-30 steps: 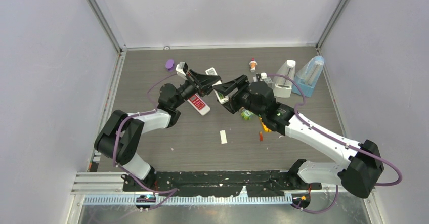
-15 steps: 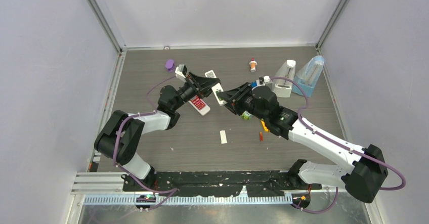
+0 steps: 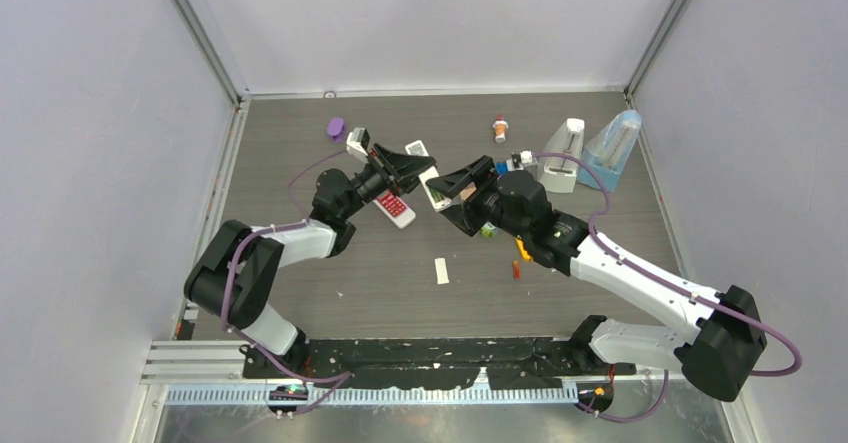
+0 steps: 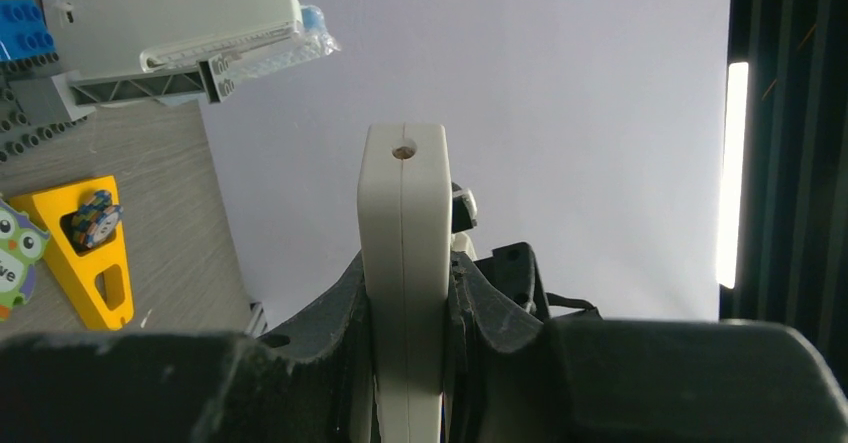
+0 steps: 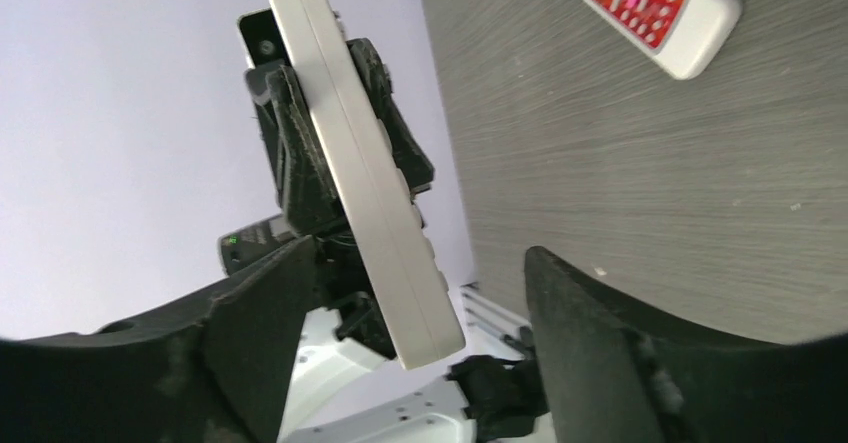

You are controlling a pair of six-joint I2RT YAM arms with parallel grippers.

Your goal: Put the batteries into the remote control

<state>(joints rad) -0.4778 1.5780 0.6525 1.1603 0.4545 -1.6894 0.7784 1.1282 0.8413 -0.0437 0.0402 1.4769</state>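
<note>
My left gripper (image 3: pixel 412 171) is shut on a grey-white remote (image 3: pixel 432 189) and holds it above the table. In the left wrist view the remote (image 4: pixel 403 233) stands edge-on between my left gripper's (image 4: pixel 405 298) black fingers. My right gripper (image 3: pixel 446 193) is open, and its jaws stand on either side of the remote's free end without touching it. In the right wrist view the remote (image 5: pixel 360 173) hangs between the spread jaws of my right gripper (image 5: pixel 420 343). A small red-orange battery (image 3: pixel 516 270) lies on the table. Green batteries are visible in the held remote's open compartment.
A red-and-white remote (image 3: pixel 392 206) lies on the table under the left gripper, also in the right wrist view (image 5: pixel 658 5). A white cover strip (image 3: pixel 441 271), a yellow wedge (image 3: pixel 522 250), a green owl toy (image 3: pixel 487 229), a purple cap (image 3: pixel 336 127) and white stands (image 3: pixel 565 155) lie around.
My right arm has dropped and shifted a little, bringing its open jaws closer around the remote's end. My left gripper has kept its hold and barely moved.
</note>
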